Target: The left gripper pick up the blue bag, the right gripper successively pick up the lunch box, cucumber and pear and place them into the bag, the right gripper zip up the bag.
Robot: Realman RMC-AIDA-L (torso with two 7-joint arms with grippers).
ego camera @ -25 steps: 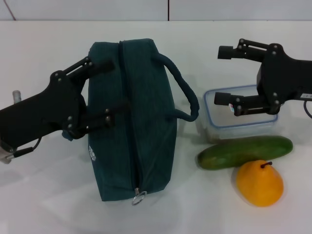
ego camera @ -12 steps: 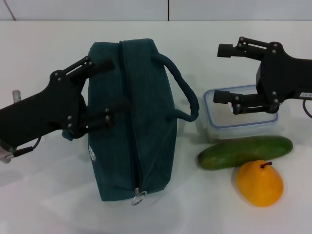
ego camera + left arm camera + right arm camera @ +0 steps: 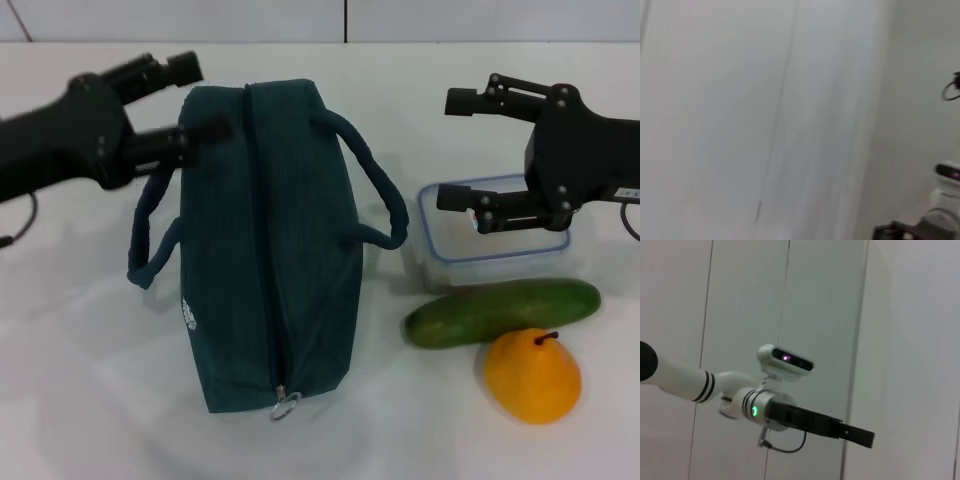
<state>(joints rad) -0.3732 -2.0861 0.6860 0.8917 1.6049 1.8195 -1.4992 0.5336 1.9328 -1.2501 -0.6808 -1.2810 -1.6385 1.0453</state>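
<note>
Blue bag [image 3: 268, 240] zipped shut, lying flat, left end effector [image 3: 190, 98] seemingly open beside it

Bright even light; soft faint shadows on table [image 3: 80, 400]; left wrist view motion-blurred; left arm smeared.

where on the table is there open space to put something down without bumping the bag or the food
Bare table lies left of the blue bag, below its left handle, and along the near edge under the cucumber. The far strip behind the bag is free too. It is crowded on the right, where lunch box, cucumber and pear cluster under the right end effector.
</note>
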